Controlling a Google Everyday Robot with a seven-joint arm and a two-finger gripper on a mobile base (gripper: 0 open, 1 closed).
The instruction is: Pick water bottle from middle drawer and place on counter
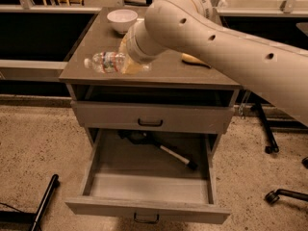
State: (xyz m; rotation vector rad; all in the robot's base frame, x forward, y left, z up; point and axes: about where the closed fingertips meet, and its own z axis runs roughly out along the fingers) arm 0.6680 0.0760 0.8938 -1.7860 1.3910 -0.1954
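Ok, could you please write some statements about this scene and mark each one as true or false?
1. The claw holds the water bottle sideways over the counter. True.
2. The white bowl sits inside the open drawer. False: it stands at the back of the counter.
3. A long dark tool lies in the open drawer. True.
4. The drawer front with the black handle is pulled out. False: it is shut.
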